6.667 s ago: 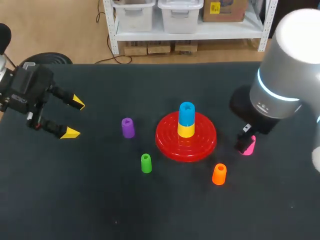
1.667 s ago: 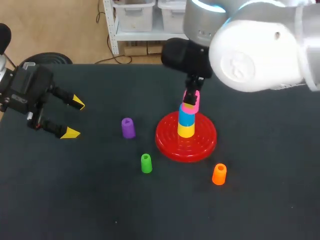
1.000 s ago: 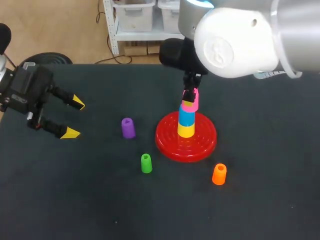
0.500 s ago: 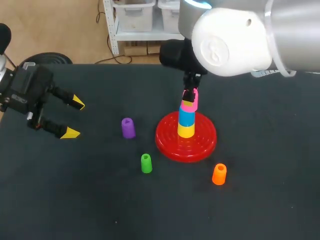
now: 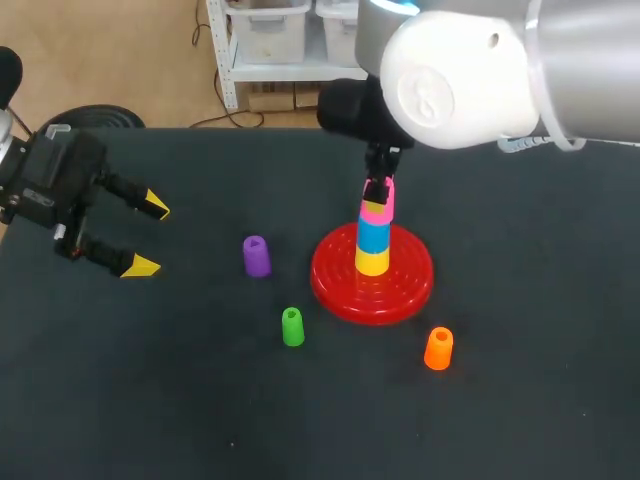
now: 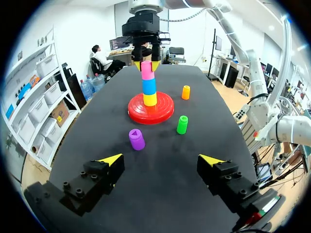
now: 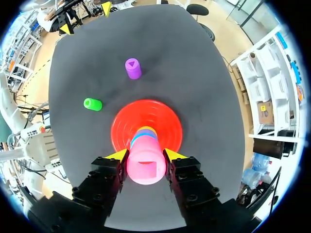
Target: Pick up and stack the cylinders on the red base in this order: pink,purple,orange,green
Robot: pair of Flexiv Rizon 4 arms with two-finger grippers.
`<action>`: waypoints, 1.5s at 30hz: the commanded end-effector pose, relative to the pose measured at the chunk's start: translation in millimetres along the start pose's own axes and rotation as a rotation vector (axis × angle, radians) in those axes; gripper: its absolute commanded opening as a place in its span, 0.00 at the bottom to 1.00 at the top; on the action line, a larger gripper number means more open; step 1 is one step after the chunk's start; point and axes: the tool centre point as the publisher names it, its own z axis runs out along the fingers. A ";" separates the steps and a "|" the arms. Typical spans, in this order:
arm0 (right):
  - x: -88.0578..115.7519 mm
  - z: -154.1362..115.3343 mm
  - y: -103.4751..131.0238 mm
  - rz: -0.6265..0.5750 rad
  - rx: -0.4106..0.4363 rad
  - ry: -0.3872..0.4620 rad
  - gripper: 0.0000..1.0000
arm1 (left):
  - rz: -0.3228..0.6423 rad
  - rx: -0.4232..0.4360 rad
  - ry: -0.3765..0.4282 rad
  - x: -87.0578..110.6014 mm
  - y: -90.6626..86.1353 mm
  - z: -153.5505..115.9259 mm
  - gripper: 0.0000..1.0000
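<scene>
The left gripper (image 5: 148, 237) has not stirred from the table's left, fingers wide apart on nothing, and the purple cylinder (image 5: 256, 256) and green cylinder (image 5: 292, 327) stand as before. The pink cylinder (image 5: 377, 209), seconds ago on the table at the right, now stands upright, axis vertical, on the blue cylinder (image 5: 373, 234) over the red base (image 5: 335, 282). The right gripper (image 5: 378, 190) points straight down, clamped on its sides.

Glossy white right arm (image 5: 460, 75); black bolted fingers (image 6: 92, 183), yellow tips.
</scene>
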 end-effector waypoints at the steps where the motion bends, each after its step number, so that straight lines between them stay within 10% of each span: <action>1: 0.0 0.4 2.6 -0.003 0.001 -0.002 0.00 | 0.001 -0.001 -0.002 0.9 0.2 0.8 1.00; 45: 2.4 0.0 13.1 -0.025 0.010 0.020 0.00 | 0.001 -0.001 -0.002 0.9 0.2 0.8 1.00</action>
